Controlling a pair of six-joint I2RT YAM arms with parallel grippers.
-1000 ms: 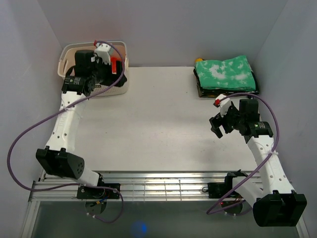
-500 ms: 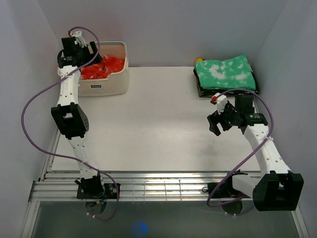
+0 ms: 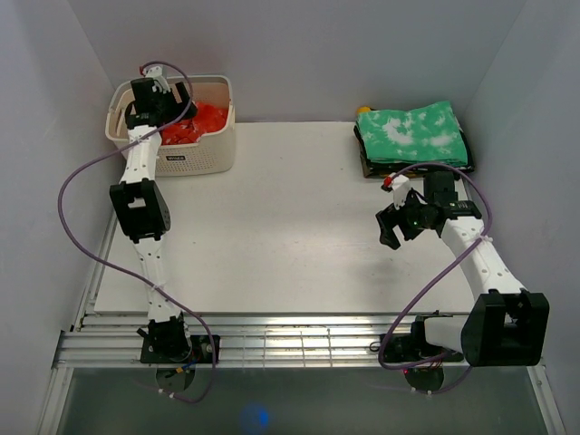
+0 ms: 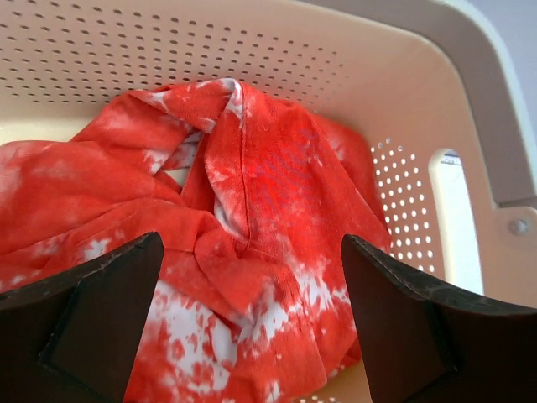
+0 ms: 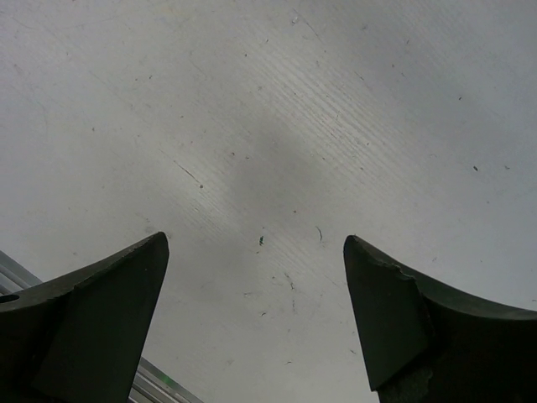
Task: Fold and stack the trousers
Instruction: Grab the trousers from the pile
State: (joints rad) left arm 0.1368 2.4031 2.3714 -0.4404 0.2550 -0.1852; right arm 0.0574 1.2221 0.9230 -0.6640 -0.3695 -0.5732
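Observation:
Red and white tie-dye trousers (image 3: 192, 124) lie crumpled in a cream perforated basket (image 3: 195, 161) at the table's back left. In the left wrist view the trousers (image 4: 243, 252) fill the basket (image 4: 419, 101). My left gripper (image 3: 156, 101) hangs over the basket, open and empty, its jaws wide above the cloth (image 4: 252, 323). A folded green and white pair (image 3: 412, 134) lies on a stack at the back right. My right gripper (image 3: 391, 228) is open and empty above the bare white table (image 5: 277, 151), in front of that stack.
A dark folded garment (image 3: 367, 166) shows under the green pair, and something yellow (image 3: 364, 110) peeks out behind it. Grey walls close in the left, back and right sides. A metal rail (image 3: 299, 340) runs along the near edge.
My left arm has stretched up over the basket and the gripper has come down toward the red trousers. My right gripper has come down slightly, still open.

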